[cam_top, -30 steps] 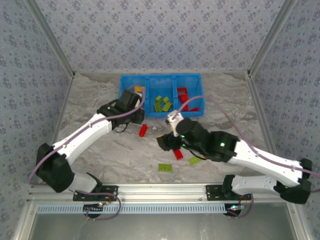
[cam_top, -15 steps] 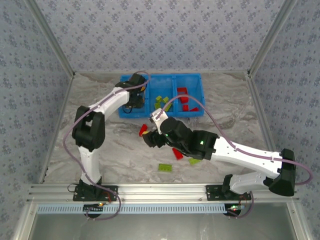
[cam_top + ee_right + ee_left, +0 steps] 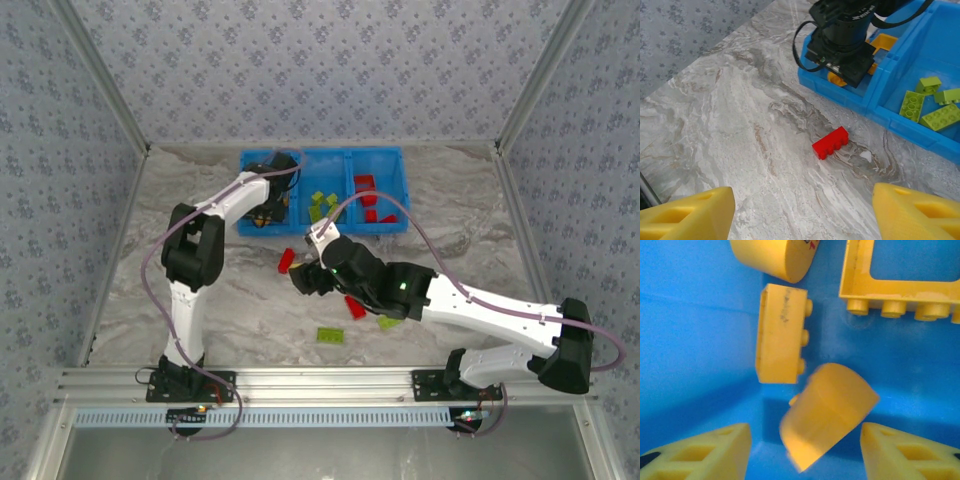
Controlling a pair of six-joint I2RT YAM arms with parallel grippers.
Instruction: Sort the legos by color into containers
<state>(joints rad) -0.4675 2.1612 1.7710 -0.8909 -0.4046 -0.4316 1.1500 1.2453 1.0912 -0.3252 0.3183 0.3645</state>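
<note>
My left gripper (image 3: 805, 440) hangs open inside the left compartment of the blue bin (image 3: 322, 156). A blurred orange-yellow piece (image 3: 827, 415) sits loose between its fingers, touching neither. Beyond it lie a yellow brick (image 3: 782, 342), a round piece (image 3: 775, 257) and an open frame (image 3: 905, 280). My right gripper (image 3: 804, 200) is open and well above the table, and a red brick (image 3: 830, 142) lies ahead of it. From above, that red brick (image 3: 286, 261) is just left of the right gripper (image 3: 305, 280). Green bricks (image 3: 322, 207) fill the middle compartment, red ones (image 3: 368, 192) the right.
On the table near the right arm lie another red brick (image 3: 355, 306), a green plate (image 3: 331, 335) and a green brick (image 3: 390, 321). The left arm (image 3: 842, 37) stands over the bin's near left corner. Patterned walls enclose the table on three sides.
The left arm swung down into the bin's left compartment and opened, letting the yellow piece go. The right gripper slid left towards the red brick.
</note>
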